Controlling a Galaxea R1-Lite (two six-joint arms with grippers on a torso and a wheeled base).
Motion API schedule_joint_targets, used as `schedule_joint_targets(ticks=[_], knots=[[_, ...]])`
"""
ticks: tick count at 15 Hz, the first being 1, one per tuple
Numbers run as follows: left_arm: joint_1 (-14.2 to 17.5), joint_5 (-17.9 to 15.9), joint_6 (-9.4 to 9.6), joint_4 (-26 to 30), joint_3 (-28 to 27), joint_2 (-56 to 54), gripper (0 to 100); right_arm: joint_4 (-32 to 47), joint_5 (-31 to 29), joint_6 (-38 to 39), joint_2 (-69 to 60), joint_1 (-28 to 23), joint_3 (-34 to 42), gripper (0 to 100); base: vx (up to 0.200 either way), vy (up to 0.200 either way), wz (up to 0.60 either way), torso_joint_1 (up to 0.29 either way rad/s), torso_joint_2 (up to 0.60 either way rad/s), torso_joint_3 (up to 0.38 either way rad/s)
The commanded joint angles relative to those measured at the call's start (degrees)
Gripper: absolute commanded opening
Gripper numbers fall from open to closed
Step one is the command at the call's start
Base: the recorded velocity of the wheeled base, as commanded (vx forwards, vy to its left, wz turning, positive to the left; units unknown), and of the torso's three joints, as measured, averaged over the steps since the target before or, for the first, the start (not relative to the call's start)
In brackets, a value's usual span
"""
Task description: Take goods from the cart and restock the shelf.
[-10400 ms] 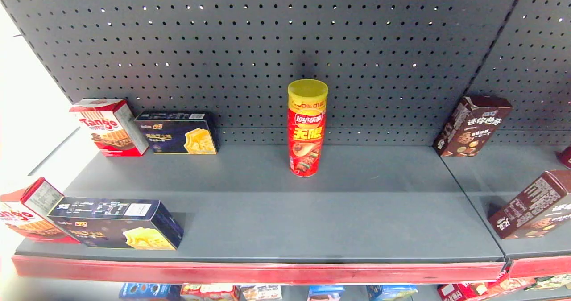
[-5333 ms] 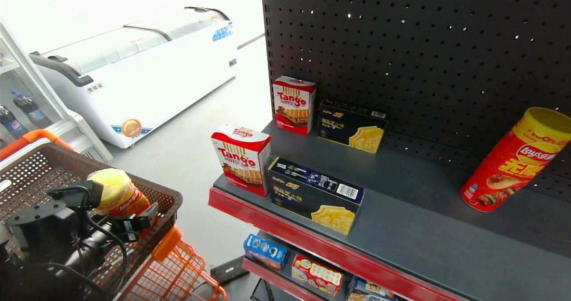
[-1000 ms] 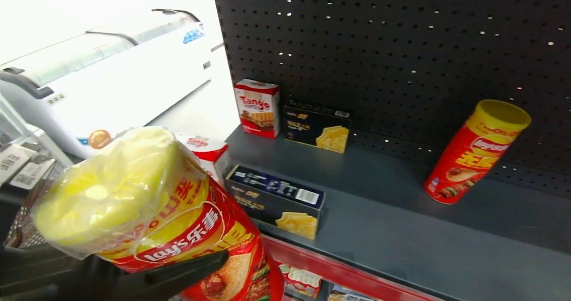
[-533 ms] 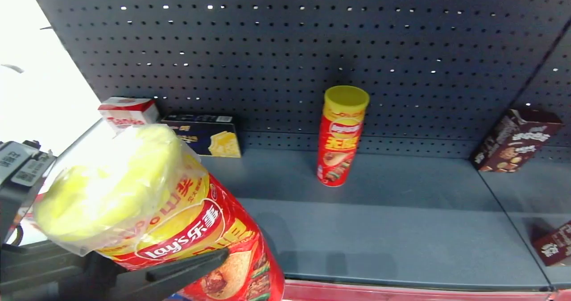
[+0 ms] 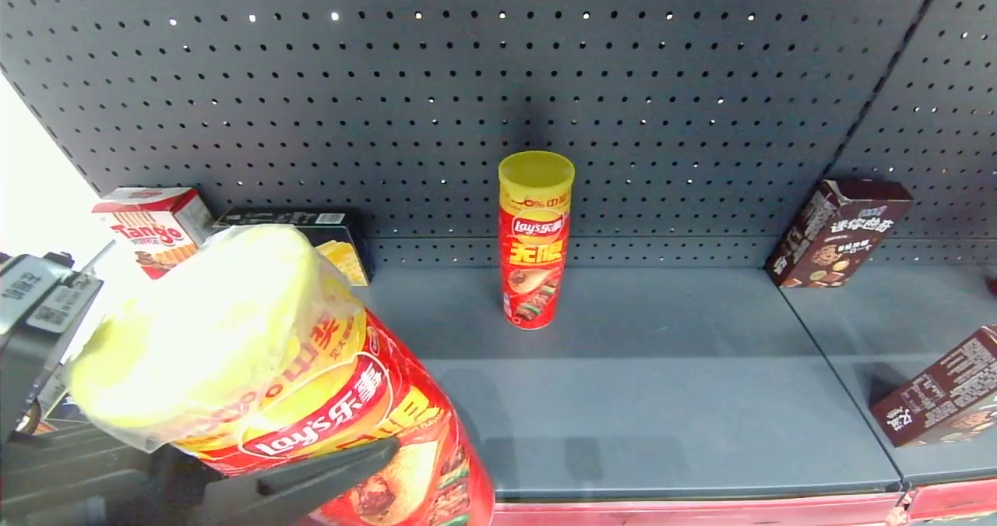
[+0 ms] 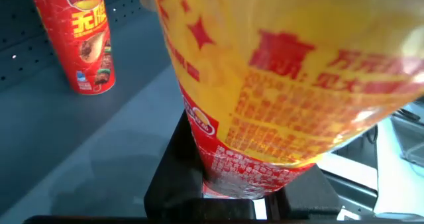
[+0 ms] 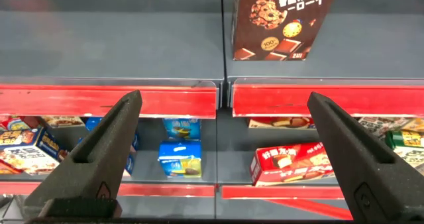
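Head view: we hold a chip canister (image 5: 265, 370) close under the camera, in front of the shelf's (image 5: 662, 401) left part and not yet over it. The left gripper (image 6: 232, 184) is clamped on its lower body, one dark finger (image 5: 311, 471) crossing the red print. The canister leans, with its yellow lid tipped towards the left. A loose clear wrap covers the lid and upper half.

The wrap is our first worry. If the fingers bear on film and not on the card tube, we judge the canister could slide or twist in the grip as we carry it forward. Gripped low and leaning, it may also rock.

The second worry is the red front lip (image 5: 701, 506). The canister's base appears to sit at about that height, so a straight push inward could catch it on the edge.

Third, a matching standing canister (image 5: 536, 239) waits upright near the pegboard (image 5: 467, 82). It looks light and tall, so a brush from ours would likely topple it. On the left, the wafer box (image 5: 152, 226) and the dark blue box (image 5: 347, 245) leave little margin.

If we release it at this lean, we expect it to tip over.

The right gripper (image 7: 228, 158) hangs with its jaws wide apart and empty, before the shelf front beneath a brown cookie box (image 7: 281, 18).
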Motion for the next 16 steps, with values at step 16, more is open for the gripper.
schedule_joint_targets(ticks=[16], knots=[[7.9, -0.2, -0.19, -0.3, 1.3, -1.2, 0, 0.0, 2.6, 0.4, 4.7, 2.0, -5.2, 100, 0.0, 0.0, 0.0, 0.0, 0.0, 0.0]])
